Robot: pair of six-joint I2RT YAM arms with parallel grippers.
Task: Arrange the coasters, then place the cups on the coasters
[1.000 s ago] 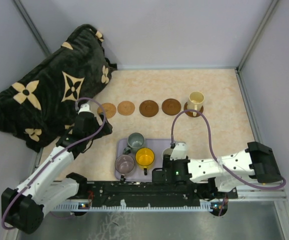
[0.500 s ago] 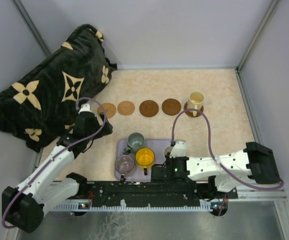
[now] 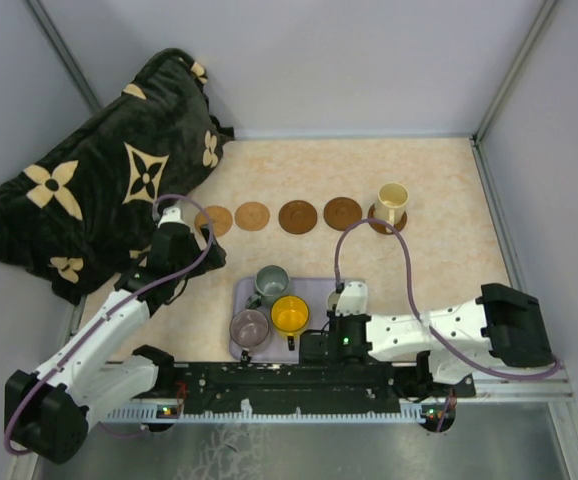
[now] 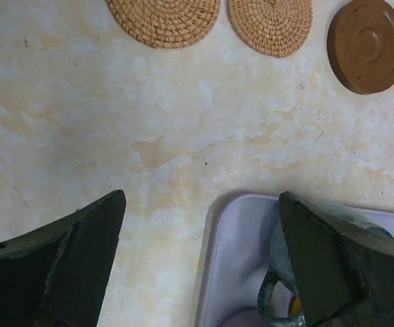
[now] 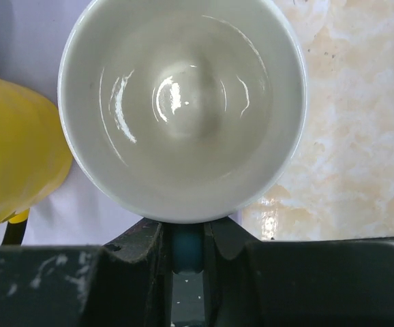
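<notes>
Several round coasters lie in a row: two woven ones (image 3: 214, 220) (image 3: 252, 215), two brown ones (image 3: 297, 216) (image 3: 342, 212), and one under the cream cup (image 3: 392, 200). On the lavender tray (image 3: 314, 290) stand the grey-green cup (image 3: 271, 283), the yellow cup (image 3: 290, 314) and the mauve cup (image 3: 249, 326). My right gripper (image 5: 185, 228) is shut on the blue handle of the pale blue cup (image 5: 182, 102), white inside, at the tray's right end beside the yellow cup (image 5: 13, 170). My left gripper (image 4: 202, 197) hangs open over the table between the woven coasters (image 4: 163, 20) and the tray's corner (image 4: 245, 245).
A dark blanket (image 3: 109, 170) with tan flower shapes is heaped at the back left, close to the leftmost coaster. Grey walls (image 3: 539, 150) close in the marbled tabletop on three sides. The right arm's cable (image 3: 409, 270) loops over the table near the cream cup.
My right gripper has closed on the pale blue cup's handle, and the right arm has shifted slightly left. The left arm has not moved.
</notes>
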